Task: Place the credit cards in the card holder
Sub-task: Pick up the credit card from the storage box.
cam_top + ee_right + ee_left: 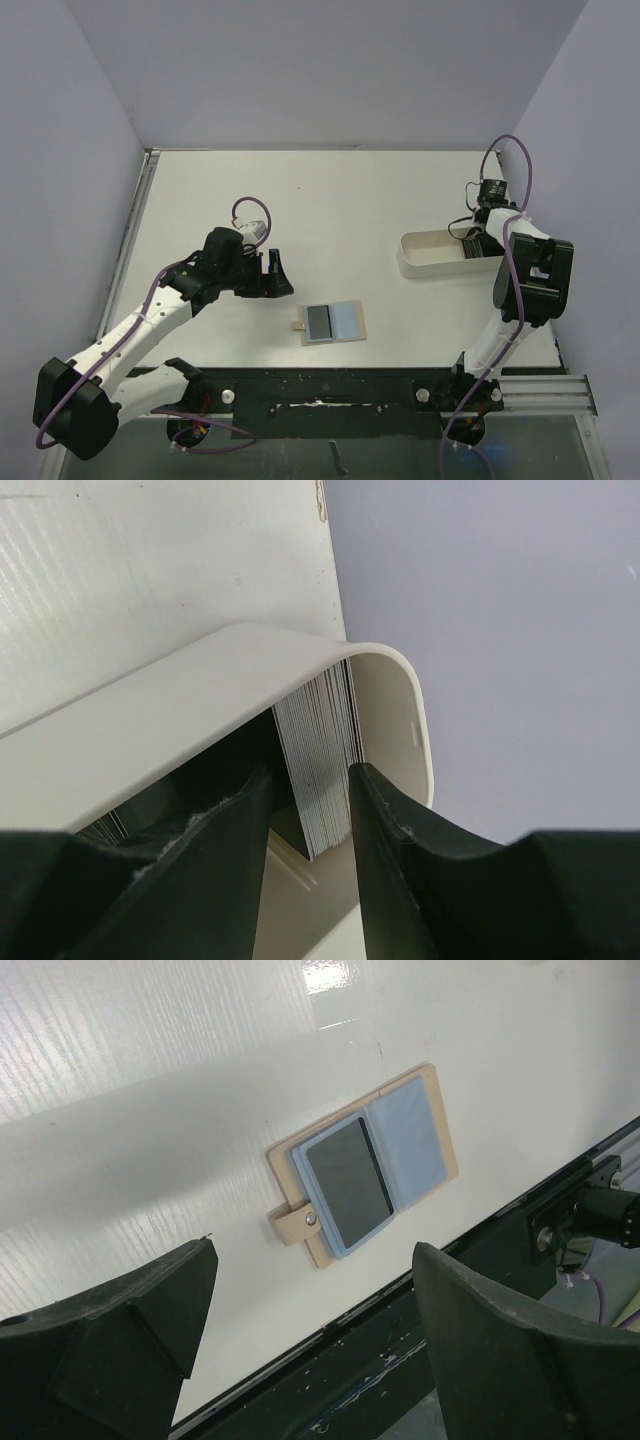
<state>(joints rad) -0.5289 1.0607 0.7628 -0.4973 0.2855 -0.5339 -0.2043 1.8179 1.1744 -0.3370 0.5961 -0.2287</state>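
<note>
Credit cards (318,770) between right fingers (425,880)

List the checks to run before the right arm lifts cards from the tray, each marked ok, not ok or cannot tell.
1. Right gripper straddles the credit cards in the white tray: ok.
2. Fingers clamped on the cards: cannot tell.
3. Single card isolated: not ok, a whole stack sits between the fingers.
4. Card holder lies open on the table: ok.
5. Left gripper open, apart from the card holder: ok.
</note>
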